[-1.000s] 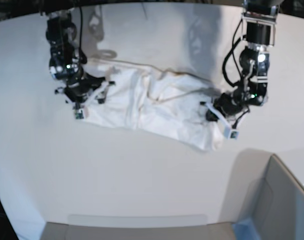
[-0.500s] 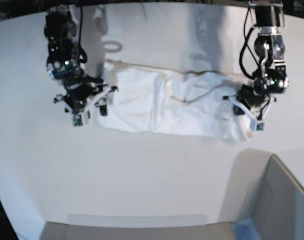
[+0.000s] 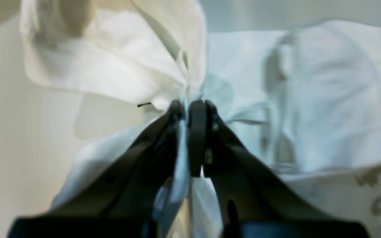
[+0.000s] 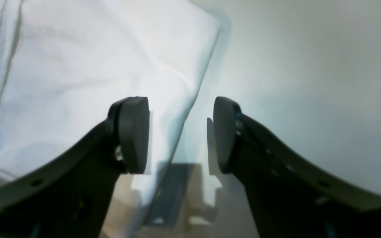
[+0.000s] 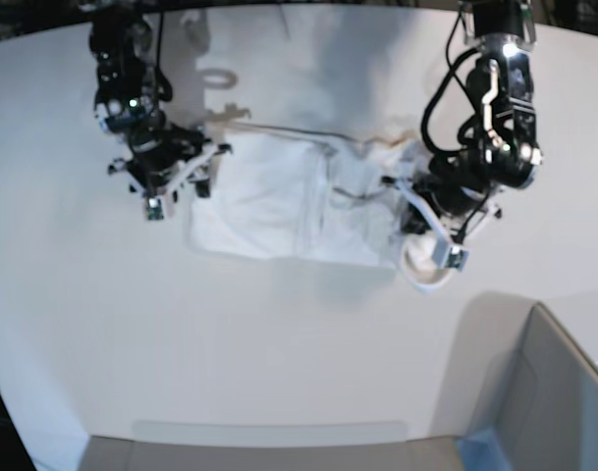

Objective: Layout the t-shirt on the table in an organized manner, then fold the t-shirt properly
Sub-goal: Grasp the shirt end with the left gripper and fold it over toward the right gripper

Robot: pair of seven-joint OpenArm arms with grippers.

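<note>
Table: the table (image 5: 279, 334) is a broad, smooth, matte white top with a curved far edge; it fills most of the base view.
Box: a grey box (image 5: 544, 392) with a blue edge sits at the near corner, well apart from the cloth.
T-shirt: the t-shirt (image 5: 289, 196) is soft white cloth, lying as a rumpled, roughly rectangular band across the far middle of the table, between the two arms. Creases and seams run across it; no print shows. The end by the left arm is lifted and bunched into folds.
Left gripper: the left gripper (image 3: 190, 110) has dark, smooth, curved fingers (image 3: 197, 132) pinched together on a gathered fold of the t-shirt, cloth fanning out above the tips.
Right gripper: the right gripper (image 4: 180, 135) stands wide apart, holding nothing; its rounded black pads (image 4: 132, 132) straddle the straight edge of the t-shirt's other end, above cloth and bare table.
</note>
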